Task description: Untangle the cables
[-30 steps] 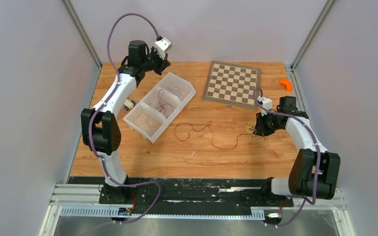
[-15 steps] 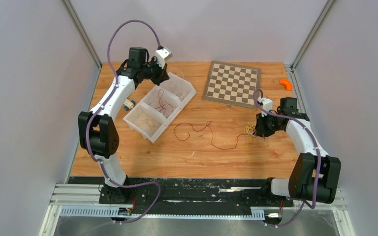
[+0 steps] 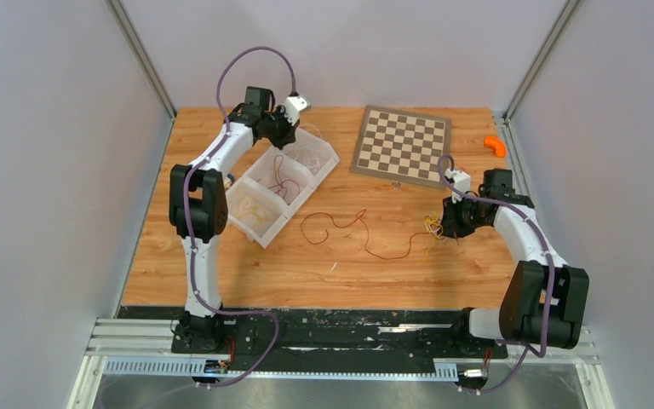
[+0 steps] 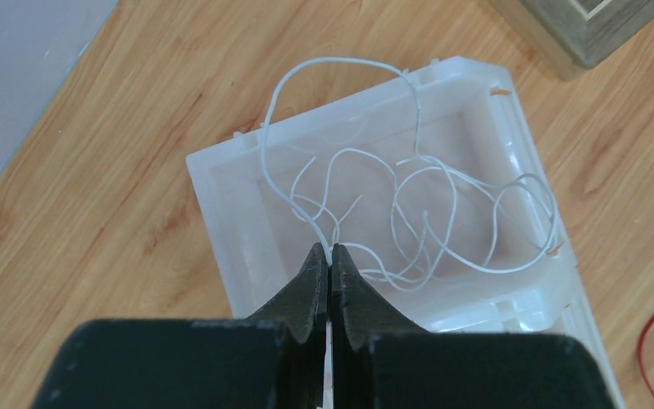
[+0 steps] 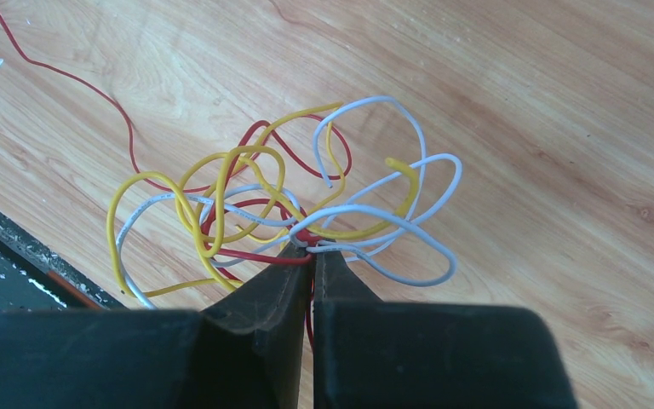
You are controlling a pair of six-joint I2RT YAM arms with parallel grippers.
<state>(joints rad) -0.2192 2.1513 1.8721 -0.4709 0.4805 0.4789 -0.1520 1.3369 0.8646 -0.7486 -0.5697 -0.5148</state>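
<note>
**A:** What is the left gripper (image 4: 330, 256) doing?

**B:** Its two black fingers are clenched on a thin white wire (image 4: 266, 145), pinched right at the tips. From there the wire climbs away and arches in a loop over the far rim of a clear plastic three-compartment tray (image 4: 213, 213). Loose white wires (image 4: 430, 183) lie curled in the end compartment just beyond the fingertips. Farther still, a corner of a wooden chessboard (image 4: 588, 30) shows.

**A:** And the right gripper (image 5: 311, 251)?

**B:** It is also squeezed tight, grasping the knot of a tangle of yellow, white and dark red wires (image 5: 238, 183). The loops fan out just ahead of the tips, over the wood-grain surface (image 5: 562, 128), with the yellow mostly on one side and the white on the other. Farther out, a single dark red wire (image 5: 64, 72) trails away across the surface.

**A:** How do they sit from above?

**B:** The two grippers are well apart. The single dark red wire lies between the right gripper and the tray. Beyond the right gripper, near the far edge, sits a small orange object (image 3: 495, 145).
</note>
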